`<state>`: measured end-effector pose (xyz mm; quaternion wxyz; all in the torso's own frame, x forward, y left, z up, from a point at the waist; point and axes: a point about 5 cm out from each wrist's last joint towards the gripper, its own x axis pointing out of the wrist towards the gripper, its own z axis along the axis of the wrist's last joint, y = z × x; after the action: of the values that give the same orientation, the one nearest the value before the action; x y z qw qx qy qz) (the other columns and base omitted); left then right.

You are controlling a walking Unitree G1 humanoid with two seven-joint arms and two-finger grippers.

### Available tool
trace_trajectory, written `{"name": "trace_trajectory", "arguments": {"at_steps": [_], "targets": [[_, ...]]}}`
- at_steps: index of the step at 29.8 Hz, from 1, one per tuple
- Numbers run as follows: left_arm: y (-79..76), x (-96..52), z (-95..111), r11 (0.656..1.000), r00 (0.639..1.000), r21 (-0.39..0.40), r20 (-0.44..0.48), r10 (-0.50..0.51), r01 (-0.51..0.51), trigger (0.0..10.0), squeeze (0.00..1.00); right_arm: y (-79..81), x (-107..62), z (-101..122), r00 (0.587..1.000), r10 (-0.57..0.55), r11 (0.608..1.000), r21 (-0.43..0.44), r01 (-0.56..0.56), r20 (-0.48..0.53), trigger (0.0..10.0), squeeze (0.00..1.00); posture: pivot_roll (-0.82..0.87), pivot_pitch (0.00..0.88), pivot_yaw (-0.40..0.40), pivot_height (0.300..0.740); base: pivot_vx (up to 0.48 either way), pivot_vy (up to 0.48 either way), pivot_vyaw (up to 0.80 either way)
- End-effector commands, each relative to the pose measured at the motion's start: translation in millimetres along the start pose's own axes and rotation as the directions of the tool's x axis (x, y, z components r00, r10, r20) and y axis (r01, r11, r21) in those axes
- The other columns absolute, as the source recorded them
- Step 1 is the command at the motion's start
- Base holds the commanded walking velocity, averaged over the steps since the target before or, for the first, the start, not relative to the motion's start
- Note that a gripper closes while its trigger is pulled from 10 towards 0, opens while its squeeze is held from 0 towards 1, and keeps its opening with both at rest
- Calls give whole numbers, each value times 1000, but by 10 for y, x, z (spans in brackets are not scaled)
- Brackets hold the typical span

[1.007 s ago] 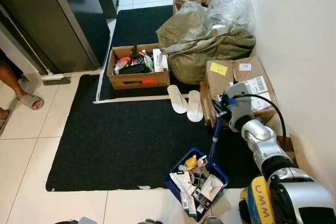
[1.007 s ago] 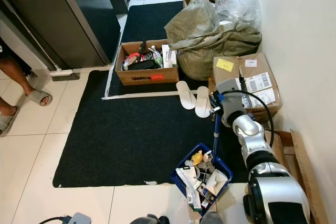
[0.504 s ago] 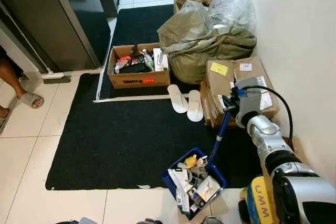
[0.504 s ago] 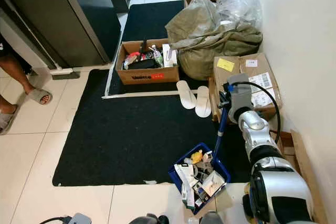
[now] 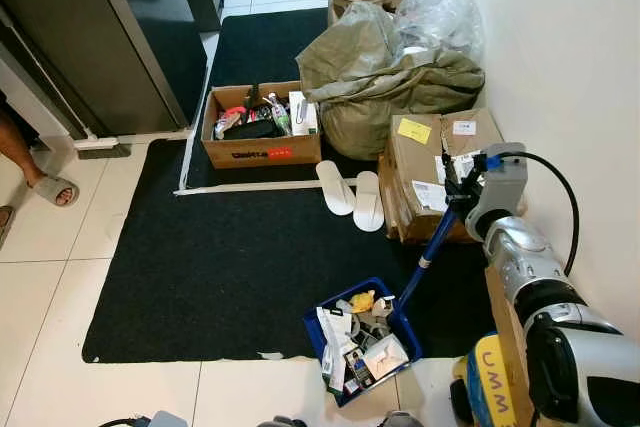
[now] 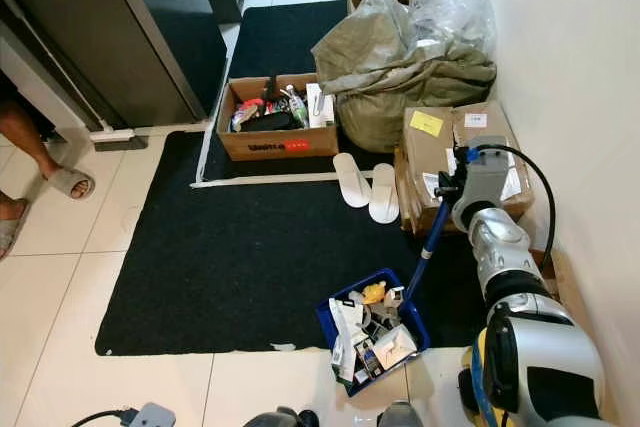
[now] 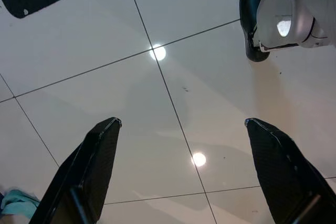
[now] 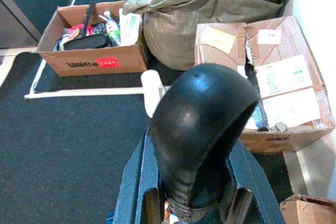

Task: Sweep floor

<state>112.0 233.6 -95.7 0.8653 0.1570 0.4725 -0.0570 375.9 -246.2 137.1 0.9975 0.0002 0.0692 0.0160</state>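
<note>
At the near right corner of the black mat (image 5: 240, 257), a blue dustpan (image 5: 360, 345) sits heaped with scraps of paper and small rubbish, its blue handle (image 5: 432, 247) slanting up and to the right into the right gripper (image 5: 462, 197), whose fingers are clenched on the handle's black top end. The right wrist view looks out at a slant over that rounded black cap (image 8: 202, 129). The pan looks like light, stiff plastic, but the load is loose and piled high, so I judge that any tilt or jerk would spill it; the top of the handle is the natural hold, though it gives a long lever and little control over the tray.

Room is tight on the right: a taped cardboard box (image 5: 435, 162) stands just beside the handle, with the wall behind it. Farther off lie a pair of white slippers (image 5: 352, 199), an open carton of bottles (image 5: 260, 127) and a big grey sack (image 5: 385, 77). The open space is to the left, across the mat and onto the pale tiles. A person's sandalled foot (image 5: 45, 187) stands at the far left edge.

The left gripper (image 7: 184, 171) hangs idle over bare tile, fingers spread wide apart.
</note>
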Motion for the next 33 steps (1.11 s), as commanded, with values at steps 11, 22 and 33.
{"name": "trace_trajectory", "arguments": {"at_steps": [11, 22, 33], "targets": [[-52, -12, -88, 1000, 999, -21, -51, -6, 5, 10000, 0, 98, -4, -165, 999, 4, 974, 225, 6, -42, 10000, 0, 47, 223, 77, 740, 0, 0, 0], [-87, 39, 13, 1000, 999, -24, -54, -8, 7, 10000, 0, 237, 28, -167, 1000, -16, 946, 324, 18, -9, 10000, 0, 13, 177, 75, 740, 0, 0, 0], [-86, 68, 84, 1000, 999, -25, -47, -2, 1, 10000, 0, 343, 41, -159, 995, -92, 907, 415, 72, 29, 10000, 0, -3, 134, 71, 740, 0, 0, 0]]}}
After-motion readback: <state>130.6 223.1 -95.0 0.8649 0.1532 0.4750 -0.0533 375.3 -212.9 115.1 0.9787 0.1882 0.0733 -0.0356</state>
